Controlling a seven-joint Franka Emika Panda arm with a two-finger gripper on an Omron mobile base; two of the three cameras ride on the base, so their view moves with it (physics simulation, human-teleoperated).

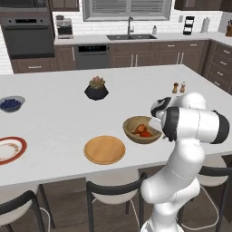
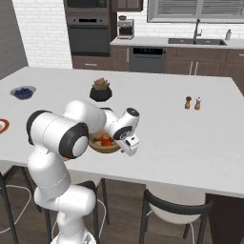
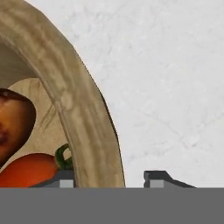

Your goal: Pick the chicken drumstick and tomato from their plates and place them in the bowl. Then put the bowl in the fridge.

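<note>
Straddling the bowl's [image 3: 74, 109] right rim, the gripper's [image 3: 109, 178] two fingertips are sitting one inside the wall and one outside on the counter [image 3: 175, 65]; whether they are gripping it yet, I cannot tell. Inside, the tomato [image 3: 26, 170] and drumstick [image 3: 13, 122] are lying together, while the wooden plate [image 1: 104, 149] and red-rimmed plate [image 1: 10, 149] are sitting bare. Judging by this, the bowl-lifting step is beginning; next comes a firm pinch, then carrying it to the fridge. No readable writing anywhere.
</note>
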